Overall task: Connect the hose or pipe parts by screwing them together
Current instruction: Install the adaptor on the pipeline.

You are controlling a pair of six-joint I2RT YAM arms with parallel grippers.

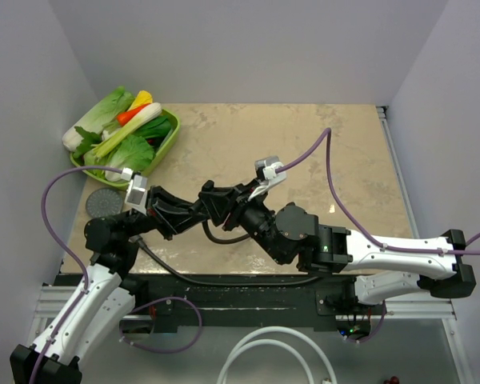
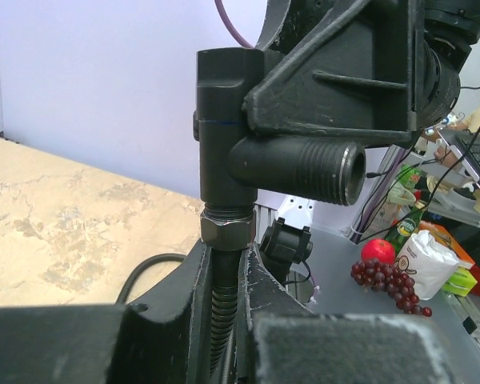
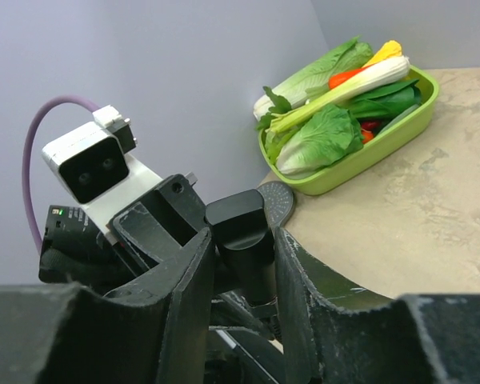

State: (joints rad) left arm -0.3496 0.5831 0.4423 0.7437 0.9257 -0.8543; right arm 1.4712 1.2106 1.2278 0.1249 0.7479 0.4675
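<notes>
**Step in hand:** first joint, hose nut onto the fitting. The arms meet in the air above the middle of the table, slightly toward the near side.

**Left jaws:** closed on the dark-brown hose, gripping it just below its end nut. The rest of the hose trails down and runs along the near edge of the table toward the right.

**Fitting:** the small black T-shaped fitting stands upright directly on the nut. Nut and lower port touch, and we see no gap in the left wrist view. We cannot tell how much thread is engaged.

**Right jaws:** one finger on each side of the fitting's upper body. We cannot tell whether they clamp it or only flank it.

**Other parts:** the threaded side port is bare. The grey shower-head disc lies flat at the left of the table, just beside the near corner of the green tray of vegetables and well apart from the joint.

**Judgement:** the joint looks started, and we doubt it is fully tight. The next move needs a firm right hold on the fitting. It then turns about the hose axis while the left jaws keep the hose from twisting. The two axes must stay in line, or the thread may cross. The disc is not yet attached.
</notes>
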